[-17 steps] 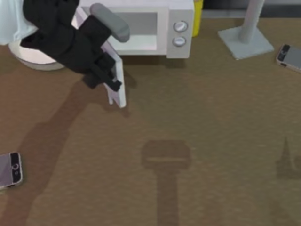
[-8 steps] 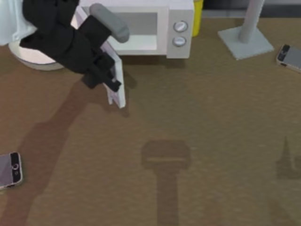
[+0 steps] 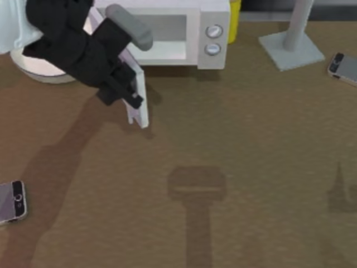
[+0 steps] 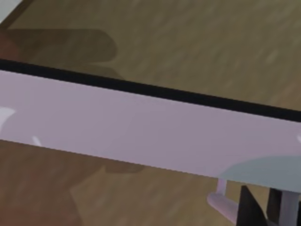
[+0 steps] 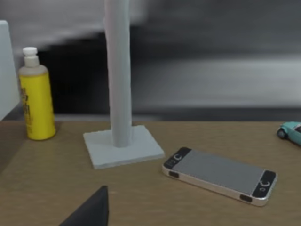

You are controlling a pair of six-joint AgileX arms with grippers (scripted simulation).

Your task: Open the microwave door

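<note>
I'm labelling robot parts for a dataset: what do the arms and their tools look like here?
The left arm is blocky matte black with a rounded grey cylinder across its wrist. Its tool is black, thin-fingered. No cables or markings show. Of the right arm, only a dark wedge shows.

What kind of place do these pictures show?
Probably a simulated tabletop test scene, not a real kitchen: a microwave with its door swung open stands on a brown table among unrelated things, such as a phone, a yellow bottle and a grey stand.
</note>
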